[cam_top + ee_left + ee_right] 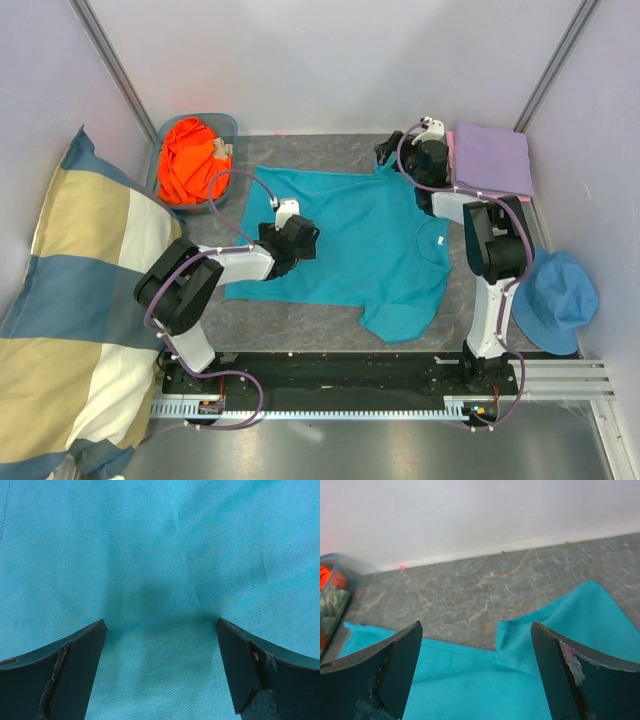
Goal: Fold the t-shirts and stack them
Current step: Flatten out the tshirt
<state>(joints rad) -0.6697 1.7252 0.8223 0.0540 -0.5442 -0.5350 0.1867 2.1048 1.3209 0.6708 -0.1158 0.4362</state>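
Your teal shirt (350, 240) lies spread flat in the middle of the grey table (300, 155), not yet folded. Its collar points toward the right arm's side, its hem toward the left. One sleeve reaches toward the far wall and the other toward the arm bases.

Your left claw (300, 235) is over the hem half of that shirt and is released, its jaws wide apart. The left wrist view shows only teal cloth (160, 545) between the fingers (75, 670). Creases run in toward both tips, which look pressed against the fabric. Nothing is pinched.

Your right claw (385, 150) stands at the far sleeve, also released and grasping nothing. From its wrist camera, the sleeve edge of the teal shirt (470, 690) and bare table (470, 590) show between the spread jaws. The tips are clear of the cloth.

The orange shirt (190, 160) is bunched in a bin (232, 122) at the far left. The lavender shirt (492, 158) lies folded at the far right, with a pink shirt (452, 150) edge showing under it.

A blue hat (555, 300) rests beside the right arm. A checked pillow (80, 300) leans along the left wall.
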